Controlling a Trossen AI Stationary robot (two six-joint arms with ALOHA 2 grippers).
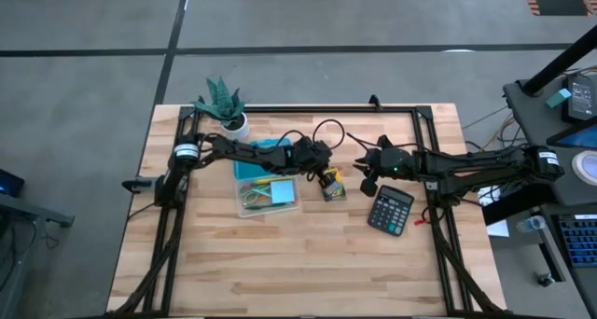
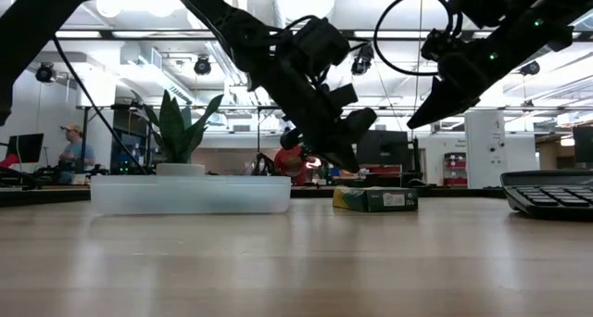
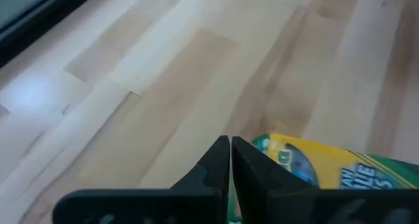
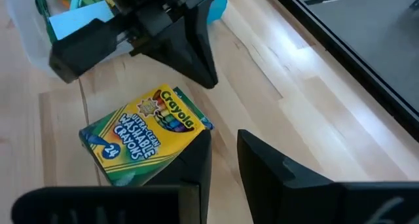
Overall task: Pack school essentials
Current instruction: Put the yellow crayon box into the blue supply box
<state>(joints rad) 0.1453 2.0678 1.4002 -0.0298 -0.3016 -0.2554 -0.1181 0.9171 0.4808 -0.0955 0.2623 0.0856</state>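
While hovering just above the crayon box with fingers pressed together on nothing, left gripper pointing down at the wood table. Crayon box lying flat between clear bin and calculator. Right gripper hanging beside box, jaws slightly apart, gripping nothing.

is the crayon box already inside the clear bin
No, the crayon box lies flat on the wooden table, outside the clear bin.
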